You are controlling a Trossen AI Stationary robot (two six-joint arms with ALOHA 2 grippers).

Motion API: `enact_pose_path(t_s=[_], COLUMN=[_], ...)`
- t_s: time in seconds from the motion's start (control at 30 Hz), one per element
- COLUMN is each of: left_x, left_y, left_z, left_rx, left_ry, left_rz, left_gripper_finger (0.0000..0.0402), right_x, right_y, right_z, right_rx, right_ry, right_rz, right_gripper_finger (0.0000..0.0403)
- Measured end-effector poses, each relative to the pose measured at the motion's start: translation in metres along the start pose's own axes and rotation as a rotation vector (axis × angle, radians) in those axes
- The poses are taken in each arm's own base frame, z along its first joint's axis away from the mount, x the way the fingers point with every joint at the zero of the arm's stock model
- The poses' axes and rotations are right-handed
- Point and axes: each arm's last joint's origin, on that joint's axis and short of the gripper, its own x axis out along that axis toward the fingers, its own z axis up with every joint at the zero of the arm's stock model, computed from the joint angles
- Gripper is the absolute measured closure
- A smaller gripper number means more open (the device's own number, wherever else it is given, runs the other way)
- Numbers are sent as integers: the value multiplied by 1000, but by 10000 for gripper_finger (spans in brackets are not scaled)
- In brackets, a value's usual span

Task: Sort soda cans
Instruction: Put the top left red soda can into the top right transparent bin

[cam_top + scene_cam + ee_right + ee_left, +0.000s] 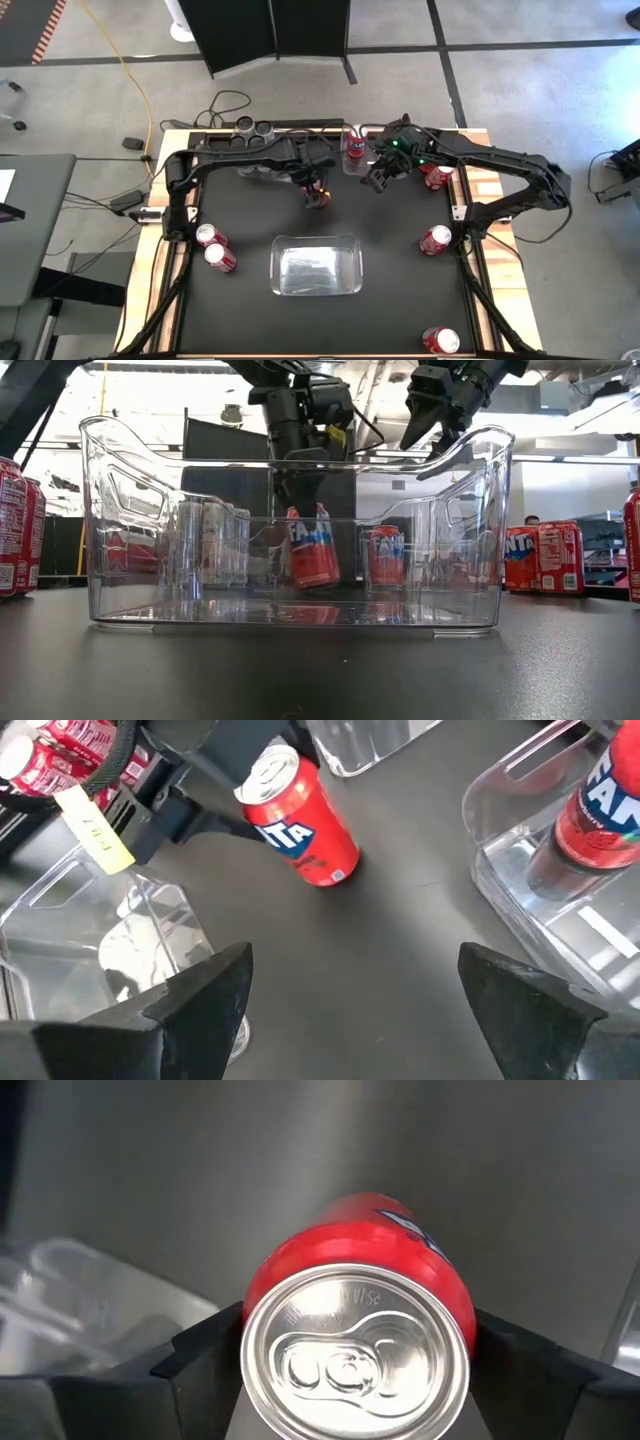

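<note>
Gripping a tilted red can (300, 818), left gripper (317, 196); right gripper (381, 180) apparently empty, fingers apart.

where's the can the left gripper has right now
In the high view the red can sits in the left gripper at table centre, behind the near clear bin. It's tilted, and the right gripper hangs open beside it.

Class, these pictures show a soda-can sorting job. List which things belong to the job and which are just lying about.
Belonging to the job:
- tilted red can
- loose red cans
- silver cans
- clear bins

Just lying about:
- floor cables
- dark folding screen
- grey side table
</note>
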Motion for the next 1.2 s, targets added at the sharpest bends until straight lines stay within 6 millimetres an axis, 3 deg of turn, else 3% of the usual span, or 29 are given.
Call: enact_pose_path(t_s=[0.27,0.43,0.57,0.87,1.0,1.2], left_x=[-1,-1,-18,-78,-78,-67], left_y=[-2,-2,-1,4,4,-4], left_z=[3,3,-2,-25,-25,-29], left_rx=[77,98,101,96,99,95], left_ry=[-41,-40,-39,-46,-53,-32], left_rz=[-70,-80,-78,-73,-80,-131], left_gripper_finger=[54,50,49,50,50,50], right_x=[0,2,11,65,99,124], right_y=[-1,1,5,26,23,17], right_z=[0,1,0,13,13,9], right_rx=[-6,-98,-206,-352,-377,-378], right_ry=[-16,-36,-88,-213,-201,-158], right_rz=[-42,-32,-3,100,93,69], right_gripper_finger=[33,33,33,33,33,33])
